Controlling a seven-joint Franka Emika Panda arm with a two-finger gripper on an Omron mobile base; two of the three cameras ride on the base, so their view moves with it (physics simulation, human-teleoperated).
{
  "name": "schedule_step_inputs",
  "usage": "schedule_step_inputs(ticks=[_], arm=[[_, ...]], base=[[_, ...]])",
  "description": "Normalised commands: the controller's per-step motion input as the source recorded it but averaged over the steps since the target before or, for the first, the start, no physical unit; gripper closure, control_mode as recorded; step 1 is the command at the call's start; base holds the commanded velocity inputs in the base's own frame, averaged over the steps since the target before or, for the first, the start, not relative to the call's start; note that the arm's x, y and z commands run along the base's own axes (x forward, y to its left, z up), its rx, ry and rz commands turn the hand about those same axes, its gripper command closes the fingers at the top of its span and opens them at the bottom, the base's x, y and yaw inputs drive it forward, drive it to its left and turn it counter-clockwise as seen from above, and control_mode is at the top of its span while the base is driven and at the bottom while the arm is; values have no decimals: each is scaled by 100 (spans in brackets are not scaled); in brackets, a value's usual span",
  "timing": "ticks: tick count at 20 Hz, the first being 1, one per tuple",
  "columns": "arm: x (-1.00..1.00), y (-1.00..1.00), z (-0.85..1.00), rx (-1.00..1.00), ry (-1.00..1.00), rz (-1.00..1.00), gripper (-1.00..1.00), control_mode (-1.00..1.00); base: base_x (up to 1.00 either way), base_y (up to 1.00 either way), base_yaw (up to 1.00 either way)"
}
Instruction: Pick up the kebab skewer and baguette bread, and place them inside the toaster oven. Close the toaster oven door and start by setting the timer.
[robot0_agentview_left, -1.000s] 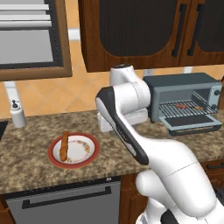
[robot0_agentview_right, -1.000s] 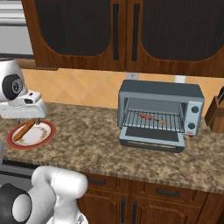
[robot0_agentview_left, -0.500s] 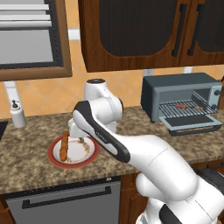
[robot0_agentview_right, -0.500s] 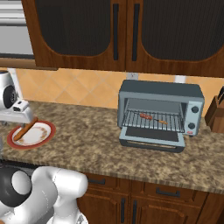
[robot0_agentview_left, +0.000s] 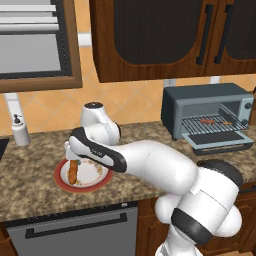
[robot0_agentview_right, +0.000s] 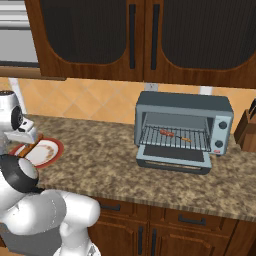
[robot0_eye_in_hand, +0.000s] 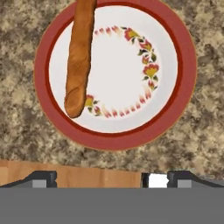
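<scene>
1. Swinging left from mid-counter, the arm has brought the gripper (robot0_eye_in_hand: 111, 177) over the plate (robot0_eye_in_hand: 183, 87), fingers spread wide, holding nothing.
2. Baguette bread (robot0_eye_in_hand: 80, 61) lies on the plate's edge; kebab skewer (robot0_agentview_right: 174, 134) already sits on the toaster oven (robot0_agentview_right: 183, 131) rack, so the bread pick is next.
3. Toaster oven door (robot0_agentview_right: 173, 155) hangs open.
4. Speckled granite counter (robot0_agentview_right: 100, 150), dark wood cabinets (robot0_agentview_left: 165, 35) above.

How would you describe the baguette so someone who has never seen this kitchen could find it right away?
Start at the speckled stone counter and go left, away from the toaster oven, to the round white plate with a red rim and flower ring. The baguette bread lies on that plate near one edge. It is a long, plain orange-brown loaf, thicker than the dark-chunked kebab skewer on the oven rack.
</scene>
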Motion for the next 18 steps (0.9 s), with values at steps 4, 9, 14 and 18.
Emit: schedule_step_inputs(ticks=[4, 9, 14, 18], arm=[[43, 0, -33, 0, 0, -5, -100, -100], [21, 12, -30, 0, 0, -6, -100, -100], [5, 22, -34, 0, 0, -7, -100, -100], [14, 15, -29, 0, 0, -7, -100, -100]], base=[[0, 0, 0], [0, 0, 0], [0, 0, 0], [0, 0, 0]])
